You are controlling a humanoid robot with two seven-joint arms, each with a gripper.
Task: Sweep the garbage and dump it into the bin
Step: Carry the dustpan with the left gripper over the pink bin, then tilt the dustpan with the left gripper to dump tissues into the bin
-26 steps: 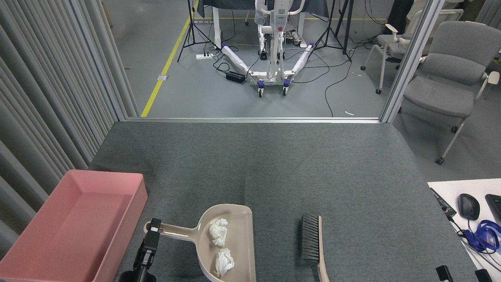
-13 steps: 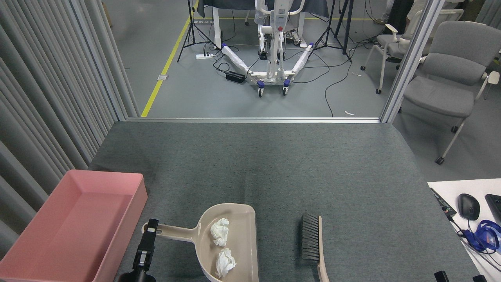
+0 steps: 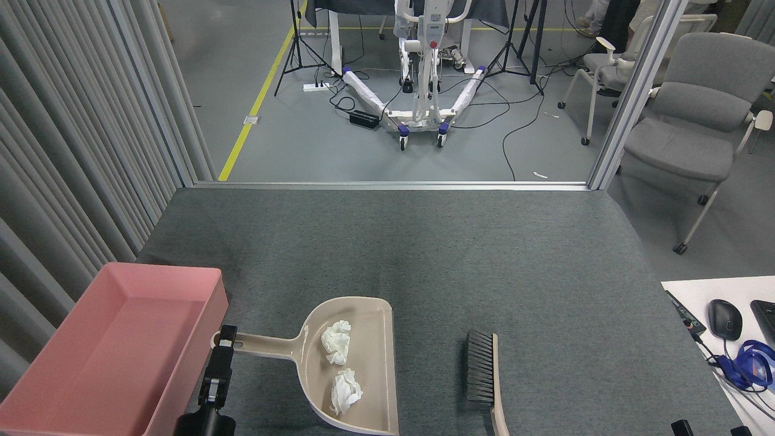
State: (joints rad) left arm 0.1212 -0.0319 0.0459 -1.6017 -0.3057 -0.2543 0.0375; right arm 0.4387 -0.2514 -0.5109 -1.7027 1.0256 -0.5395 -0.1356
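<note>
Beige dustpan [image 3: 357, 369] carries both tissue wads [image 3: 336, 342], left claw [image 3: 225, 340] clamping its handle beside the pink bin [image 3: 121, 345], lower left.

Beside the pink bin [image 3: 115, 345], the left gripper [image 3: 219, 363] was slim, glossy black, with small pale panels.

Pink bin [image 3: 115, 339], beige dustpan [image 3: 357, 369], white wads [image 3: 336, 342], perhaps tissue.
</note>
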